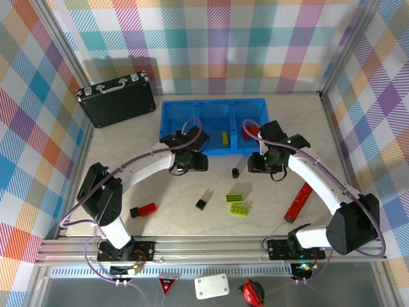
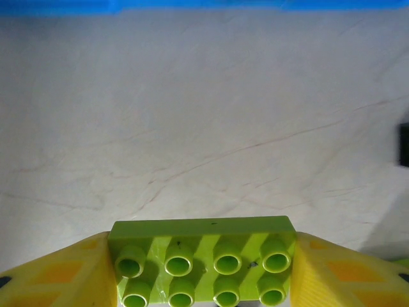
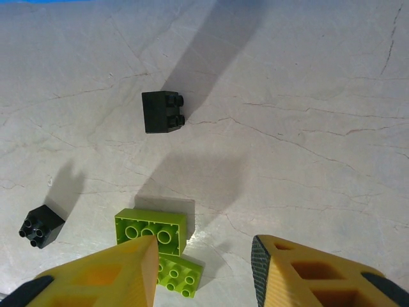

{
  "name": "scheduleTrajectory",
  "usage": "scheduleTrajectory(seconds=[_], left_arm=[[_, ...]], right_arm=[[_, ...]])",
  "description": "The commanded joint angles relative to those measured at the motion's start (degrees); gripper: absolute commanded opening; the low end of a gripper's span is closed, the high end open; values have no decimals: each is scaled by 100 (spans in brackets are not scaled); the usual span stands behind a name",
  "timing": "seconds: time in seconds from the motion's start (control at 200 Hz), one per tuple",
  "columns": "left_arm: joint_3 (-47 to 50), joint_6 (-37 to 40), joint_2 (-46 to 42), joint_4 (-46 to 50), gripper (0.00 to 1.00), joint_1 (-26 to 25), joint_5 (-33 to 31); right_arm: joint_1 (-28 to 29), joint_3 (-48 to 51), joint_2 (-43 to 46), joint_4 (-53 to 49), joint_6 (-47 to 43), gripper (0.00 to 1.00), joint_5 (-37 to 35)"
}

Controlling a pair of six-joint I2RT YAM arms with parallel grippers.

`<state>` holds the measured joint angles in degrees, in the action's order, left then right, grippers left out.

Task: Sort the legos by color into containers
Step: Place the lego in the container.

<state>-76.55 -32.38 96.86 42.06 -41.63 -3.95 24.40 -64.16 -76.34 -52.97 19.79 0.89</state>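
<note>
Jaws of our left gripper (image 2: 203,268) pinch a lime-green studded plastic brick (image 2: 201,231) near the blue plastic bin (image 2: 192,5); right gripper (image 3: 203,246) gapes empty. Releasing early, we'd drop it outside.

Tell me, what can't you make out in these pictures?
Left wrist view: a black object is cut off by the right edge; unidentifiable.
Left wrist view: the lime brick gripped by the left fingers runs off the bottom edge.
Right wrist view: one of the right fingers covers part of a lime plate.
Top view: the right arm hides part of the red piece in the blue bin.
</note>
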Motion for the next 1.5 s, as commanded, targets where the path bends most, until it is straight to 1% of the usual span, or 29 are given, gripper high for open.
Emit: scheduleTrajectory(seconds=[0.0, 0.325, 0.475, 0.665, 0.9, 1.045, 1.165, 1.495], left_arm=[[-534, 130, 229, 110, 59, -47, 73], [-1709, 39, 1124, -161, 58, -54, 48], [-2362, 118, 1639, -101, 57, -49, 19], [-3354, 255, 2364, 262, 57, -40, -500], [-4385, 344, 3117, 798, 57, -36, -811], [-4478, 419, 3305, 938, 57, 20, -868], [-4490, 490, 3372, 1025, 57, 66, -1095], [-4535, 494, 3745, 1084, 57, 217, -756]], right_arm=[[30, 110, 174, -195, 108, 44, -66], [32, 254, 514, -328, 187, 44, -168], [29, 272, 574, -370, 196, 44, -165], [29, 144, 551, -461, 68, 44, -277], [34, 95, 538, -487, 49, 44, -301], [34, 141, 558, -513, 27, 44, -332], [29, 148, 559, -513, 32, 44, -337], [30, 39, 478, -511, -7, 45, -302]])
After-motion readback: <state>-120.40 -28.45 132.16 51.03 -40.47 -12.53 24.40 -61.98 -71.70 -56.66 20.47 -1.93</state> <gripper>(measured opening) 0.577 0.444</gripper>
